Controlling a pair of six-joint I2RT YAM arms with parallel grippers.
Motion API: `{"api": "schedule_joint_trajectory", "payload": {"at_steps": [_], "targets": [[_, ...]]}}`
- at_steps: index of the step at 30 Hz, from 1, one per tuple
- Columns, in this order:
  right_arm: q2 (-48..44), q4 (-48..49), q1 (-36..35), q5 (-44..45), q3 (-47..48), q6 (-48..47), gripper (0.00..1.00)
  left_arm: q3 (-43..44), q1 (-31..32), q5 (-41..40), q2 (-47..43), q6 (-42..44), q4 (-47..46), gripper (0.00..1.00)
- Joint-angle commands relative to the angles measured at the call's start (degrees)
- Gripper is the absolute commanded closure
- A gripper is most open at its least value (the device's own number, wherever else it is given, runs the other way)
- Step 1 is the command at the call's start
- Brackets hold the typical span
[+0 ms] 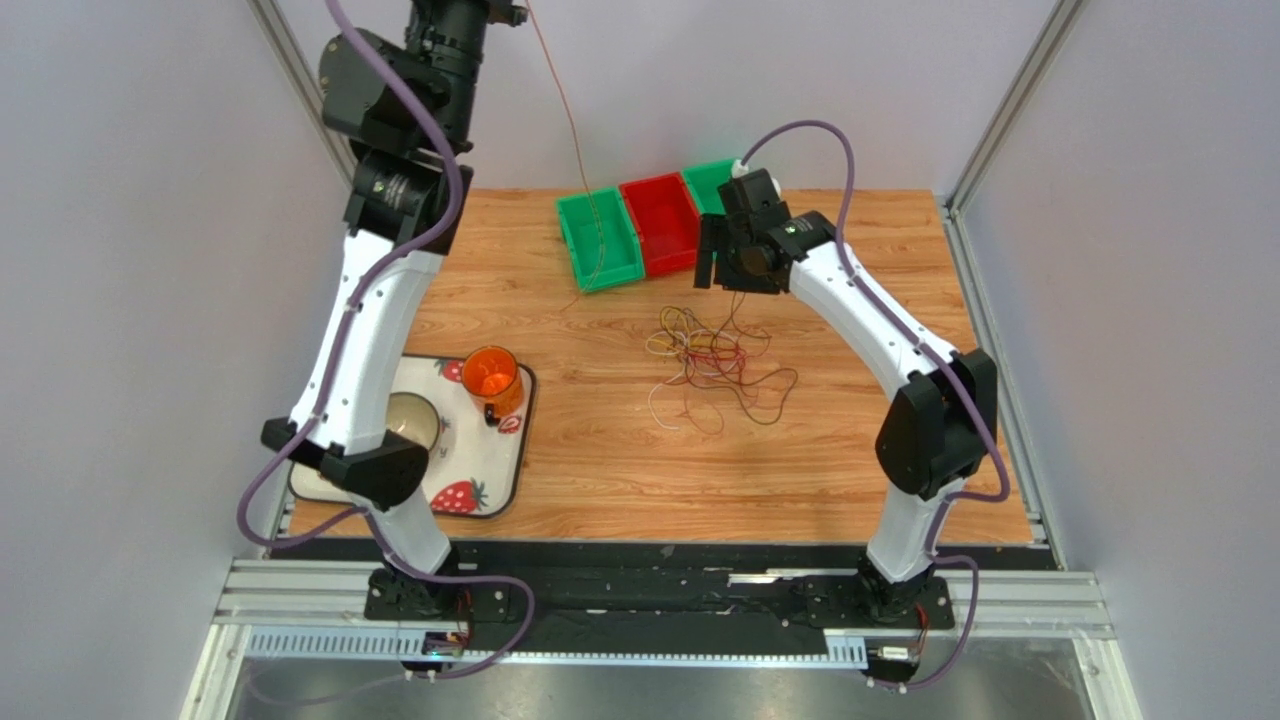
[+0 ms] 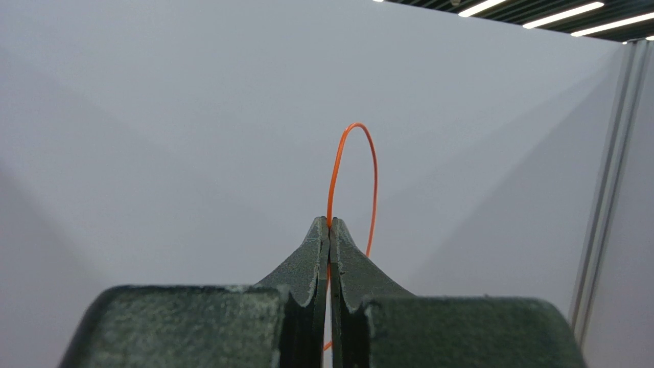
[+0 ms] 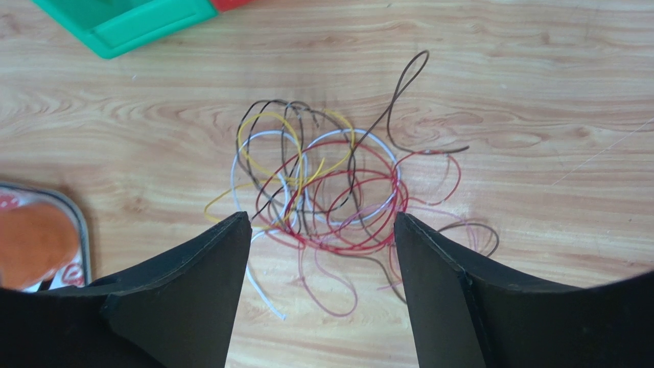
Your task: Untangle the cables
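overhead, three bins sit in a row at the far side of the bench (image 1: 842,480): a green bin (image 1: 579,255) on the left, a red bin (image 1: 663,225) in the middle and a second green bin (image 1: 706,180) on the right, partly covered by the right arm. what lies inside them is too small to tell, except that one thin orange cable (image 1: 573,143) runs down from the raised left arm to the left green bin; whether its end rests inside cannot be told.

the left tool (image 2: 330,228) is held high and is clenched on that orange cable, which arcs in a narrow loop above the pressed-together fingertips against the pale wall.

the rest of the cables (image 1: 709,360) lie in a loose tangle on the bare wood near the middle of the bench, in front of the bins and apart from them: red, yellow, whitish and dark brown loops crossing one another. the right tool (image 3: 322,221) hangs over this tangle with its fingers spread wide, grasping nothing.

near the left edge a tray (image 1: 504,477) with a strawberry pattern carries an orange cup (image 1: 493,375) and a pale bowl (image 1: 415,420), the bowl half hidden by the left arm.
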State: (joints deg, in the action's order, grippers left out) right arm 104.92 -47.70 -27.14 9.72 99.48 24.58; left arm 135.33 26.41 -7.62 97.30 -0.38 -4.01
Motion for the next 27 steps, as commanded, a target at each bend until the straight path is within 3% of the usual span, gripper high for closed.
{"api": "schedule_joint_trajectory", "payload": {"at_steps": [1,6,14,22,27], "targets": [[-5.06,-2.13,0.68,-5.85,-2.53,1.70,0.25,4.41,-0.93,-2.49,3.77,-1.81,-6.53,1.00],[-10.70,-2.04,2.17,-7.16,-4.29,1.09,0.24,12.84,-0.93,-3.63,10.98,-4.18,-7.15,1.00],[-14.83,-0.91,5.51,-11.21,-5.78,1.00,0.25,18.65,-1.01,-2.67,16.69,-6.73,-15.04,1.00],[-13.69,0.33,7.27,-15.07,-6.76,1.70,0.26,17.43,-1.27,-5.39,18.63,-5.94,-26.39,1.00],[-13.69,1.38,7.53,-15.87,-7.46,1.96,0.27,17.95,-2.68,-5.74,21.00,-12.09,-30.87,1.00]]}}
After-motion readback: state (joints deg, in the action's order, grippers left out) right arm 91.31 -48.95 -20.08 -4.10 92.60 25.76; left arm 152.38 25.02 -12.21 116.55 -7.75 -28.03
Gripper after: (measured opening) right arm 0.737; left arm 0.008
